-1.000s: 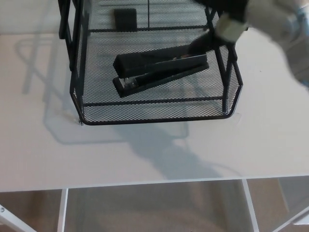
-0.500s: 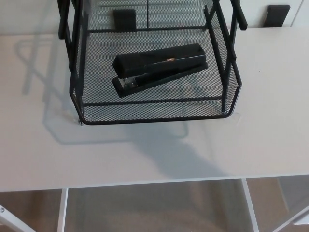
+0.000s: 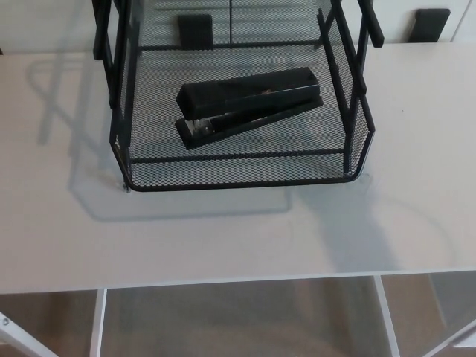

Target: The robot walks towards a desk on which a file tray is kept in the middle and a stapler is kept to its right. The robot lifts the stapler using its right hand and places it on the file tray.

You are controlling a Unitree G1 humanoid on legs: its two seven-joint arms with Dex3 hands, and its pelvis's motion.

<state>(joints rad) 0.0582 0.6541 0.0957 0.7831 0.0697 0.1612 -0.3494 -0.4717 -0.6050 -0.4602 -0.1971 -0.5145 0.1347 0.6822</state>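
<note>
Black wire-mesh file tray [image 3: 245, 182]: head view; it stands on the pale, matte desk top [image 3: 223, 238] with its curved front rim toward the camera. Black upright posts on both sides rise out of the picture's top edge.
Black oblong stapler [image 3: 249, 104]: lies flat on the tray's mesh floor, well inside the rim and slanted. Its metal nose points toward the tray's front-left and its rear toward the tray's back-right post. It touches only the mesh.
Right hand: not in view, so I cannot tell whether its fingers are apart or together. Nothing holds the stapler.
Left hand: also not in view.
Small black block [image 3: 195, 30]: behind the tray, seen through the mesh; a second black block [image 3: 431, 22] sits behind and well to the right of the tray. What they are is unclear.
Step in hand: by my judgement the placing is done, with the stapler released and at rest in the tray.
Next move: probably nothing more than keeping the arm clear of the tray's right-side posts, so neither tray nor stapler gets nudged.
</note>
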